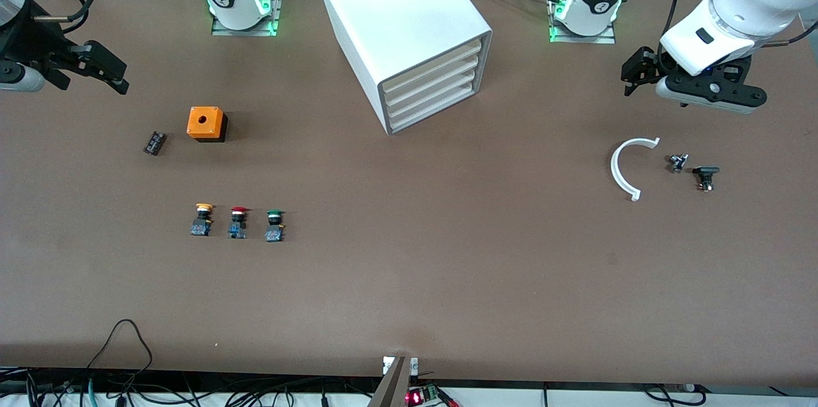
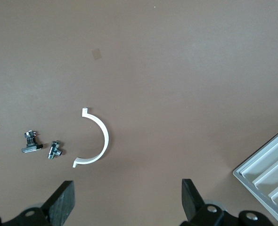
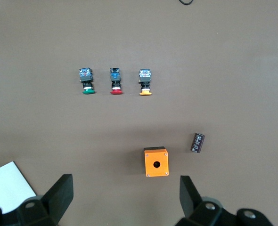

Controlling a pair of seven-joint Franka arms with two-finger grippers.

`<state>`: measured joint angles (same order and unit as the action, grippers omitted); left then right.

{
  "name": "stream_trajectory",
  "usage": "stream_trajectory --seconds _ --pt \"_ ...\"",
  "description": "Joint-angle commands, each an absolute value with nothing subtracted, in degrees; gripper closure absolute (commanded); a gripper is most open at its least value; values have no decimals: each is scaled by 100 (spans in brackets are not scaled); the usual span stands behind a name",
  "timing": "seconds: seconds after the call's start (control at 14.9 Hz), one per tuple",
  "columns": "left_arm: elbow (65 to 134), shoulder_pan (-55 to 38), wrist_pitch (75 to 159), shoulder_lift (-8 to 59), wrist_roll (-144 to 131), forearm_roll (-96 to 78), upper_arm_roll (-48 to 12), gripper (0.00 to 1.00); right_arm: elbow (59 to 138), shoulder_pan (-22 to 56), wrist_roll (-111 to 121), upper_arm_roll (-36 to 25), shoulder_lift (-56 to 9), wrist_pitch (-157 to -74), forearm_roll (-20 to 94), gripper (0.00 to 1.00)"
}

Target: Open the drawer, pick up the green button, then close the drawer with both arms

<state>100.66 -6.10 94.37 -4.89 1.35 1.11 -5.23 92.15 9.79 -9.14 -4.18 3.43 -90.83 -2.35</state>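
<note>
Green-capped, the button (image 1: 274, 225) stands low in the left half of the front frame, last in a row of 3 with a red-capped button (image 1: 238, 222) and a yellow-capped button (image 1: 203, 220), all on the brown table (image 1: 409, 279). Higher up lie a small black component (image 1: 154, 142) and an orange box (image 1: 206, 124) with 1 hole. At mid-right sit a white curved clip (image 1: 625, 167) and 2 small metal fittings (image 1: 678, 162). Upper centre holds the white cabinet (image 1: 396, 17); its lowest drawer (image 1: 434, 108) is closed. The right gripper (image 1: 105, 71) hangs at the upper left edge, fingers spread apart. The left gripper (image 1: 632, 76) hangs at the upper right, fingers also apart.
</note>
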Motion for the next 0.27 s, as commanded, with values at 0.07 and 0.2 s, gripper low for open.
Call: stream_trajectory --seconds 0.07,0.2 --pt "9879 -545 9290 -404 97 88 -545 0 9272 1002 -826 -431 422 -9070 -158 0" --pt "9879 -545 9255 -404 97 88 -554 0 9272 1002 -826 -439 422 -9062 -158 0"
